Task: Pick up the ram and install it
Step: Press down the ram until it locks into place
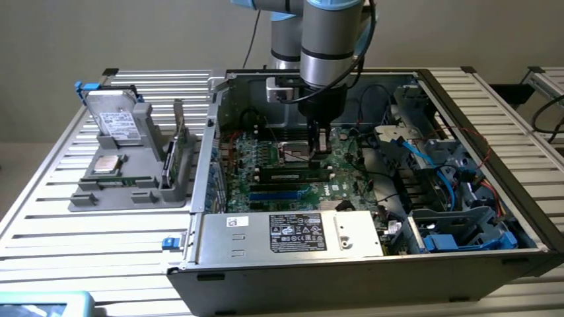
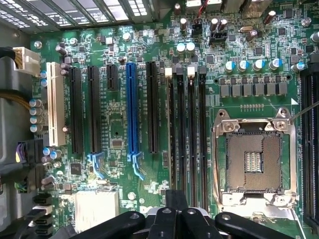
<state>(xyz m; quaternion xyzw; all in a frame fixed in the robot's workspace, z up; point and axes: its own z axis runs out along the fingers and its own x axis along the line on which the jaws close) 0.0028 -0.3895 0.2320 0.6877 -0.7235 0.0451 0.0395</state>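
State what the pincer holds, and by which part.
Nothing: the pincer is shut above the motherboard, with nothing clearly visible in its grip.

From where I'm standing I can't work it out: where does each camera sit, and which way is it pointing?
Exterior view: off the arm, raised above the table, looking down into the open computer case; the arm and its claw reach inside.
Wrist view: on the wrist, facing straight at the motherboard; the shut black claw shows.
Shared: both show the claw, the motherboard, its empty processor socket and the blue slot.
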